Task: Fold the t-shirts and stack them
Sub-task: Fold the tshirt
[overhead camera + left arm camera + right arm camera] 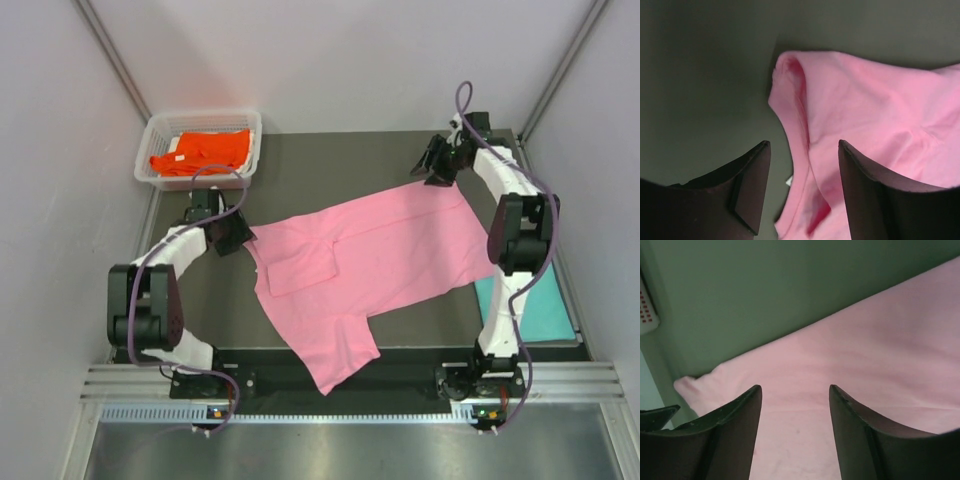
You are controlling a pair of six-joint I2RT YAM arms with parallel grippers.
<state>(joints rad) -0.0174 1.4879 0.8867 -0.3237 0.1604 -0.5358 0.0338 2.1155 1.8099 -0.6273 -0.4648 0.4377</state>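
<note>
Centrally, item one: pink t-shirt (350,270), lying spread and slantwise across the dark desk (330,165), front side up, creased in places. A small flap of its own cloth is folded over onto the body near the left side, and its near end reaches past the desk's front edge, over the black rail. Its far right corner lies at the back of the desk; its left edge lies toward the left arm. Item two: orange t-shirt (200,152), bunched loosely inside the white plastic basket (160,178) at the desk's far left corner, well apart from the pink one. Item three: teal t-shirt (535,305), flat and rectangular at the near right of the desk, partly hidden behind the right arm. Left end effector (235,235) — just beside the pink shirt's left edge; in the left wrist view its fingers (752,185) stand apart, the rolled pink hem running between them, with nothing gripped. Whether they touch the cloth cannot be told. Right end effector (437,160) — over the shirt's far right corner; the right wrist view shows its fingers (732,425) likewise spread, pink cloth beneath and between them, and the dark desk beyond the cloth's straight edge.
</note>
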